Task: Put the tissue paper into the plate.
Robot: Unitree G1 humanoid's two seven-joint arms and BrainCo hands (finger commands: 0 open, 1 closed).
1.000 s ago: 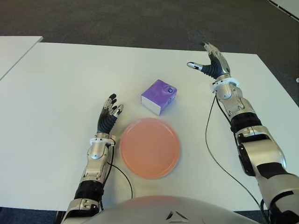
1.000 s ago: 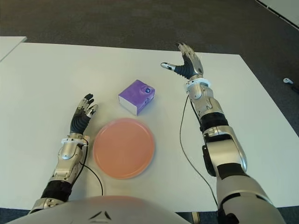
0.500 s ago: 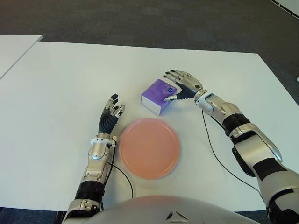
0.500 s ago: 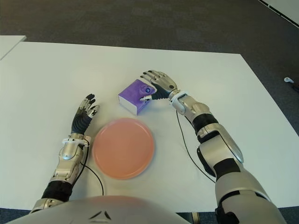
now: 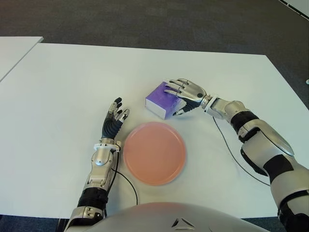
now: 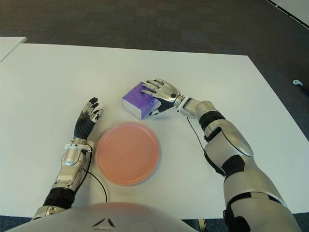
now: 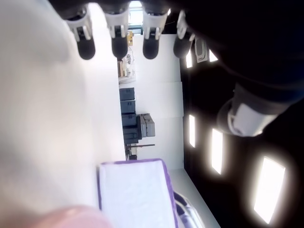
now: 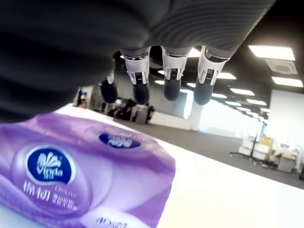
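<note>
1. Your right hand arches over the purple tissue pack, fingers extended above its top and thumb by its near side; they aren't clamped on it.
2. The pack sits on the white worktop, just beyond the pink plate.
3. Your left hand shows beside the plate's left edge, fingers straight and holding nothing.
4. Dark carpet lies past the worktop's far edge; the right wrist view shows ceiling lights.

Head stereo pair looking down, wrist cameras close under palms
</note>
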